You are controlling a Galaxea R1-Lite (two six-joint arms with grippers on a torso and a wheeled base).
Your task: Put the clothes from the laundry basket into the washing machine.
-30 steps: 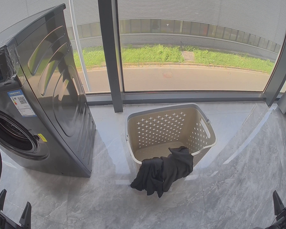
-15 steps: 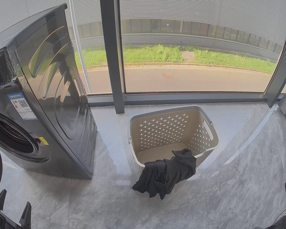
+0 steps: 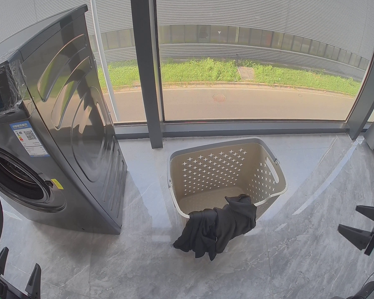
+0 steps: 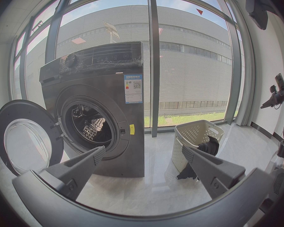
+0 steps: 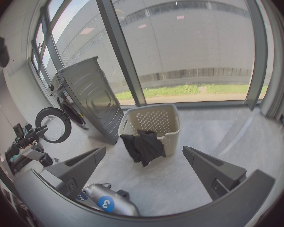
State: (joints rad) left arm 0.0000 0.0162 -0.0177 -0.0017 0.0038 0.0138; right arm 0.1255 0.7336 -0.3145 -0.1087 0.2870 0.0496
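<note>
Dark garment (image 3: 215, 229) draped over the near rim of the laundry basket (image 3: 212, 167), hanging down its outer side toward the floor. The basket stands beside the washing machine (image 3: 70, 113), whose door (image 4: 25, 136) is open. We see the left gripper (image 3: 20, 257) and right gripper (image 3: 348, 218) spread and empty, well apart from the cloth. We judge the fabric light, limp and liable to snag; the bunched fold atop the rim offers the surest hold.

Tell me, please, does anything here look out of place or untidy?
Yes. The black garment is not lying inside the laundry basket. It hangs over the near rim, most of it outside, and reaches down to about the floor. Otherwise nothing stands out.
</note>
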